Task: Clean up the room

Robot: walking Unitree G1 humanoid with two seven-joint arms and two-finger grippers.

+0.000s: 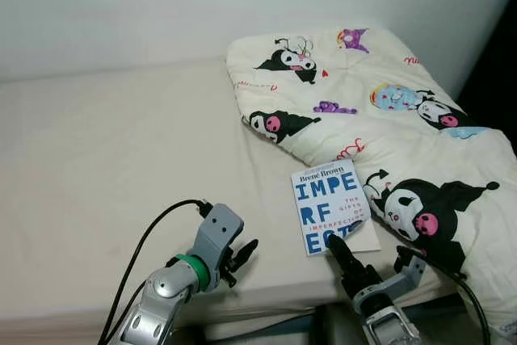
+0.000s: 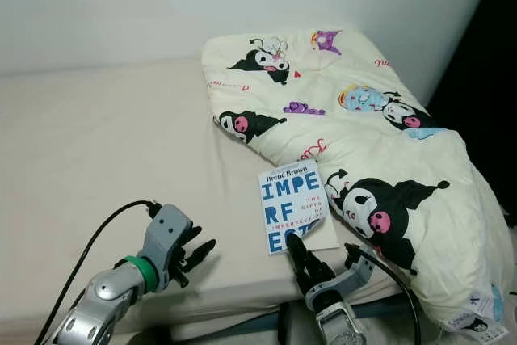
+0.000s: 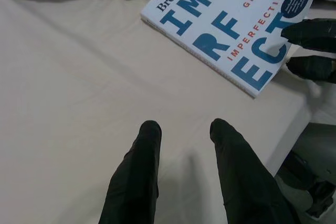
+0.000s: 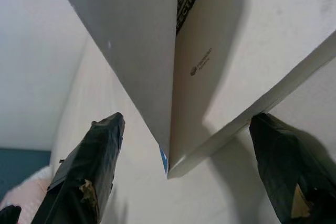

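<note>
Nearest me, the right gripper [image 1: 367, 260] reaches up from below the mattress edge with its two black fingers spread wide and nothing clamped yet. The near corner of the white paperback with big blue lettering [image 1: 330, 206] sits between them: the wrist view shows the cover lifting away from the pages just ahead of the fingertips, one finger to each side. It looks as if the claw is lined up to pinch that corner, since it lies close to the bed's edge and is the easiest part to get under.

Off to that claw's left, well apart from the book, the left gripper [image 1: 240, 254] hovers low over the bare cream bedsheet [image 1: 97, 159], fingers parted and empty, probably waiting its turn.

Just beyond the right claw, the book lies flat with its far edge touching the cream quilt printed with black-and-pink cartoon characters [image 1: 380, 111], which lies rumpled across the far right of the bed, up against the pale wall [image 1: 161, 6].
</note>
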